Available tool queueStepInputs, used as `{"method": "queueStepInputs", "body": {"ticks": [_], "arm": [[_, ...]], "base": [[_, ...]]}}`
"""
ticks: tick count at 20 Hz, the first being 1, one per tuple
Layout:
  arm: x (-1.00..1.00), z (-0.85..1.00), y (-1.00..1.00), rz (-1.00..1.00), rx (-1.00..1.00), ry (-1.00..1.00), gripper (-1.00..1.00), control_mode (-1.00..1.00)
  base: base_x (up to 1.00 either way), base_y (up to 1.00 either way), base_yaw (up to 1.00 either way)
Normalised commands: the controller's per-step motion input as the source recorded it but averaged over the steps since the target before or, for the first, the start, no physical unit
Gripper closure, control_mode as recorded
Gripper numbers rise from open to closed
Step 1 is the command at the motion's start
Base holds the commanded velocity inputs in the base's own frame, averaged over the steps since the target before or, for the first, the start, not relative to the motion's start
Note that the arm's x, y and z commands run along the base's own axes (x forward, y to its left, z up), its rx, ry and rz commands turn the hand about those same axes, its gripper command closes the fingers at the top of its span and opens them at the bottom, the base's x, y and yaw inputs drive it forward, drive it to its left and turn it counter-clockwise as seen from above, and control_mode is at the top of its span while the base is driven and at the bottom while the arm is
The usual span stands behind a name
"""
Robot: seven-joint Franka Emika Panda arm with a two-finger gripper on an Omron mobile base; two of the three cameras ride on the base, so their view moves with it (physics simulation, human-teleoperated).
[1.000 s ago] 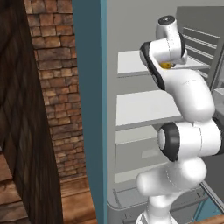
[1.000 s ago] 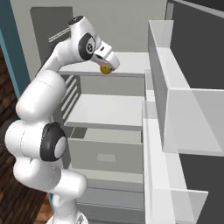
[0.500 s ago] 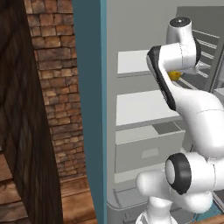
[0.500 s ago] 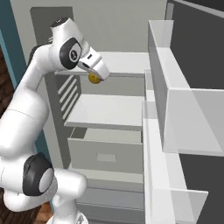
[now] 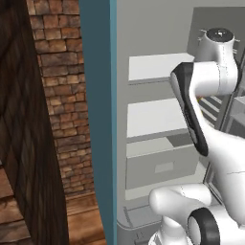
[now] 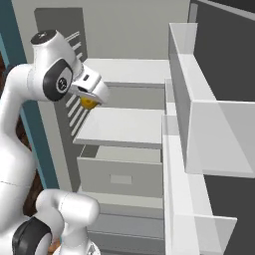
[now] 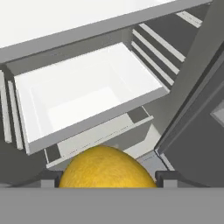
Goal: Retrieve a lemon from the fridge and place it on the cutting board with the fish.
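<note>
Because the lemon (image 7: pixel 107 167) is small, round and smooth-skinned, it looks light but prone to rolling, so a hold across its widest middle suits it; the gripper (image 6: pixel 91 99) has its fingers clamped on it there, in front of the open fridge (image 6: pixel 124 129) and above the drawer (image 7: pixel 89 98).

No text, label, brand or number can be read in these pictures. The fridge (image 6: pixel 124 124) shelves and its drawer (image 7: pixel 87 96) are plain, without any sign.
</note>
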Motion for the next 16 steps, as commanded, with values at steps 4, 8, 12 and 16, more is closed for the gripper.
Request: {"method": "queueStepInputs", "body": {"ticks": [4,8,12,16], "arm": [[-0.6,0.04,0.21,0.09,-0.01,0.06,1.0,-1.0],[-0.69,0.02,0.38,0.02,-0.04,0.09,1.0,-1.0],[-0.39,-0.24,0.09,0.0,-0.01,0.08,1.0,-1.0],[-0.34,-0.41,0.0,0.0,0.0,0.08,1.0,-1.0]], "base": [[0.0,0.0,0.0],[0.0,0.0,0.0],[0.0,0.0,0.0],[0.0,0.0,0.0]]}}
